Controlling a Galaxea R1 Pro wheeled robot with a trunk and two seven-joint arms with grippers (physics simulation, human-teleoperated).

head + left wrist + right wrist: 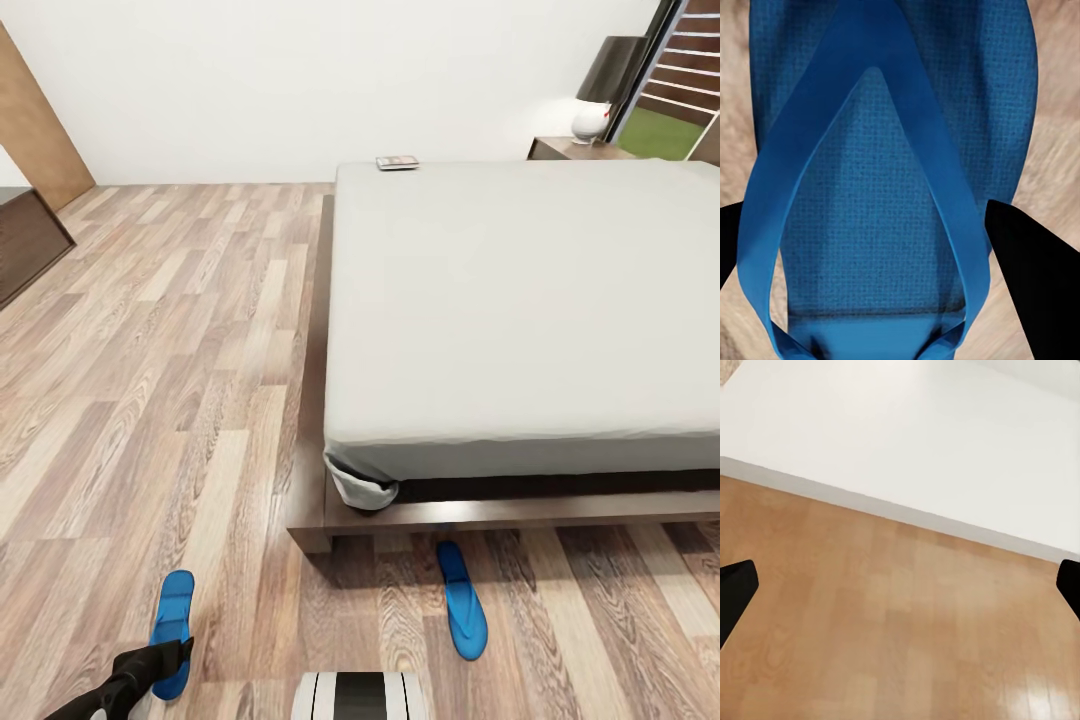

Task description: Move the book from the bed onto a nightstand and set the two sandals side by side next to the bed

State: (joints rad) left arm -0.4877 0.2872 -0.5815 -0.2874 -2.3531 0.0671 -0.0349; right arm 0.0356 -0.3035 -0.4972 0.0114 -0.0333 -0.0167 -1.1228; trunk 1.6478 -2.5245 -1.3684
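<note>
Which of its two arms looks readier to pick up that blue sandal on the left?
The left. Its gripper already holds the sandal, with fingers closed on either side of the straps. The right gripper is open, but faces bare wood floor and a white wall.

Sandals (464, 600) bright blue, fine woven texture on sole (seen in left wrist view). Floor (150, 350) mixed brown-grey planks. Mattress (520, 300) light grey; bed frame (320, 520) dark brown. Walls (300, 80) white.

This is a home bedroom. A large bed (520, 300) stands on the wood plank floor (150, 350). A nightstand (580, 150) carries a lamp (608, 75).
</note>
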